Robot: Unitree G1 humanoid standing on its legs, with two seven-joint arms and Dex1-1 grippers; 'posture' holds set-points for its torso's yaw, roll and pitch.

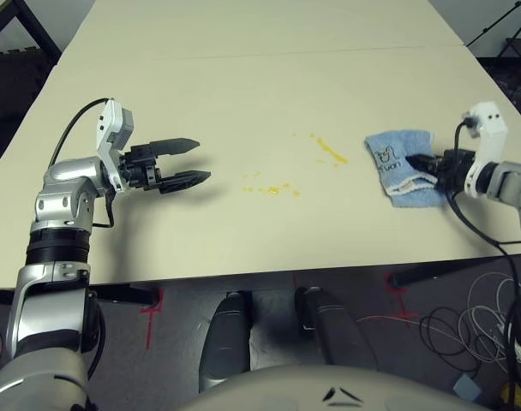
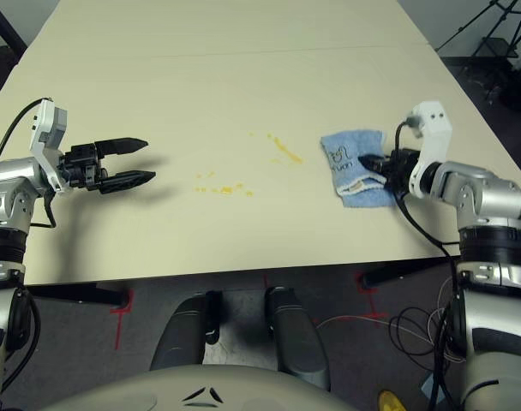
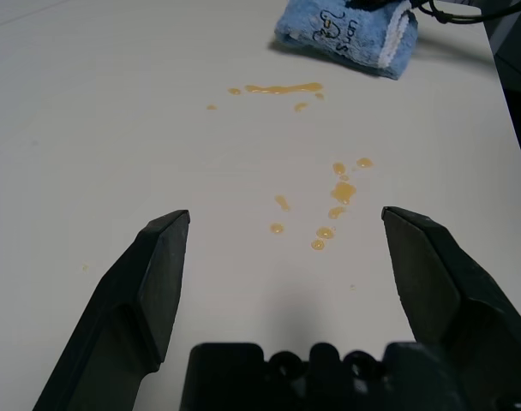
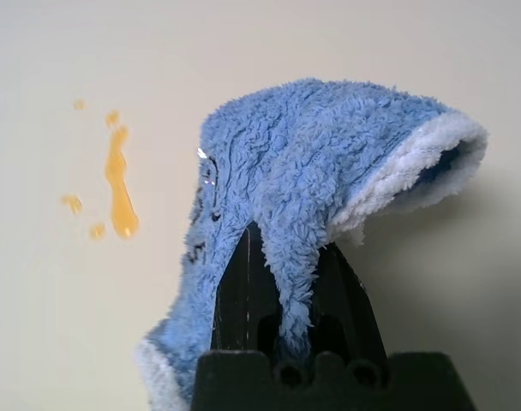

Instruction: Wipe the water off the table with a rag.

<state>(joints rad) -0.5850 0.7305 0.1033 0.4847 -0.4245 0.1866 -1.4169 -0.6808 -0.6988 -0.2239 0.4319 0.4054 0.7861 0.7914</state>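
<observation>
Lying across the lower part of the frame in the left eye view, the dark floor [image 1: 179, 334] carries red tape marks [image 1: 150, 315], with loose cables [image 1: 453, 330] at lower right. Beyond it spreads the pale desk [image 1: 243, 231], a thin seam crossing it near the top. Left of centre, the left hand [image 1: 184, 163] hovers above it, its two black fingers spread apart with nothing between them. Right of that hand lies the nearer patch of yellow-orange water [image 2: 226, 189], small drops around a larger blot; slightly farther back, toward centre-right, sits the other, with one long streak. At the right, the right hand [image 2: 374, 163] grips a bunched fold of the blue rag [image 2: 362, 197], white-edged and dark-lettered, its fingers closed on the cloth.
</observation>
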